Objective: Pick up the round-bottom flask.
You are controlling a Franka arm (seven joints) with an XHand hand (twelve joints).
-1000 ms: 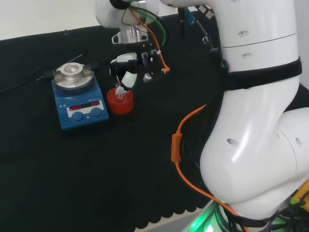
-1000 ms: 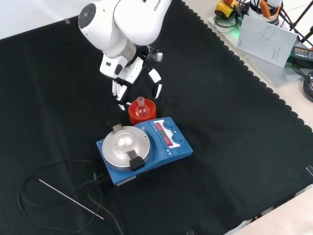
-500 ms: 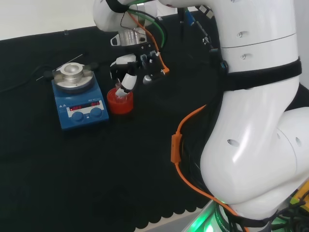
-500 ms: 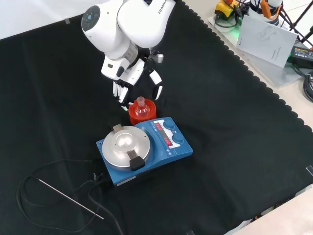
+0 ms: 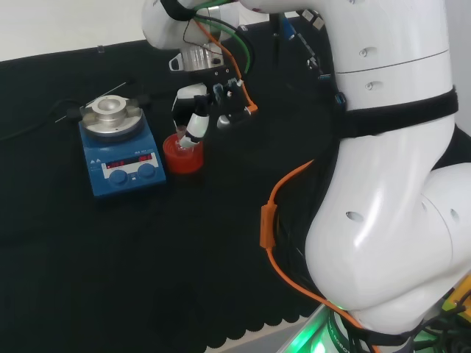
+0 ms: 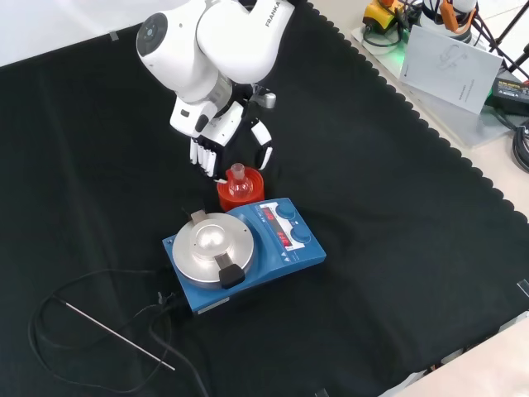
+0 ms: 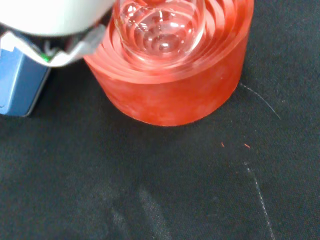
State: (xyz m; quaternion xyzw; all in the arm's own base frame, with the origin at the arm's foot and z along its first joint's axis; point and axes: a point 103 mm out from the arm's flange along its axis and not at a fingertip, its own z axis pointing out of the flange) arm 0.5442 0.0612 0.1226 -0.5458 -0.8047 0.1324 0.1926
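Your hand (image 6: 216,132) hovers over the round-bottom flask (image 6: 239,185), which sits untouched in its red ribbed stand (image 6: 240,196) on the black-clothed desk (image 6: 397,215); the pick-up has yet to begin in earnest.

Reading the front view from left to right: a thin metal rod (image 6: 120,333) and a black cable (image 6: 78,289) lie at lower left, the blue stirrer plate (image 6: 242,253) with its round steel top sits at centre, and the stand touches the plate's far edge just above it. The flask's neck points up, and your fingers (image 6: 201,154) hang side by side and partly curled to the upper left of the neck, with the thumb (image 6: 266,142) apart on the right. They hold nothing. I judge the approach nearly done; the closing round the neck and the lift are both left.

The head view puts the plate at left, the stand (image 5: 182,155) beside it at centre, and the hand (image 5: 206,103) directly above, one white fingertip close by the flask's mouth; contact cannot be told there. The front view shows a gap on both sides of the neck.

The wrist view gives what neither does: the clear bulb (image 7: 159,26) seated inside the stand's concentric ribs (image 7: 172,75), with the plate's blue corner (image 7: 17,82) close by.
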